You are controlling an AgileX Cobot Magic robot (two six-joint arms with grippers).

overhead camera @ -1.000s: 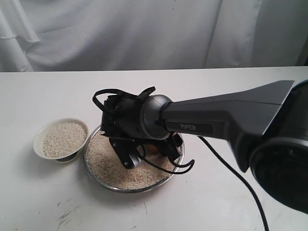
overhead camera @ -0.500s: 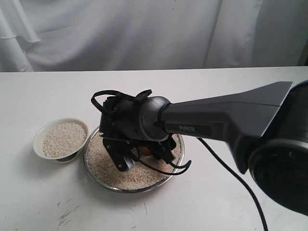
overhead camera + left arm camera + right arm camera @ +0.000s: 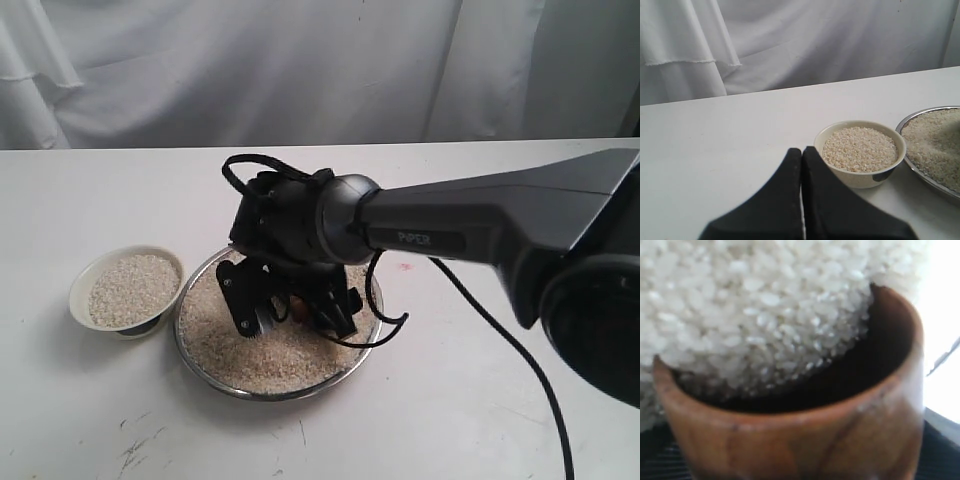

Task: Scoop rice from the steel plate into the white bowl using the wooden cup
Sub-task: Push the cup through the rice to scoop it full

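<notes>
The steel plate (image 3: 226, 380) lies at the table's middle, covered with a heap of rice (image 3: 280, 360). My right gripper (image 3: 292, 312) reaches low over it, shut on the wooden cup (image 3: 297, 305), which is mostly hidden by the wrist. In the right wrist view the wooden cup (image 3: 805, 440) lies tipped with its dark mouth pushed into the rice (image 3: 750, 305). The white bowl (image 3: 82, 282) stands left of the plate and touches it, nearly full of rice (image 3: 130, 288). My left gripper (image 3: 801, 151) is shut on nothing, well short of the white bowl (image 3: 852, 176); the steel plate (image 3: 921, 176) lies beyond it.
A black cable (image 3: 500, 350) trails from the right arm (image 3: 480, 235) across the table to the right of the plate. A white cloth backdrop (image 3: 300, 60) hangs behind the table's far edge. Scuff marks (image 3: 135, 450) show near the front left.
My right gripper has shifted right and slightly back over the plate, and its wrist has turned, bringing the cup's mouth into the rice. The bowl and plate have stayed put.
</notes>
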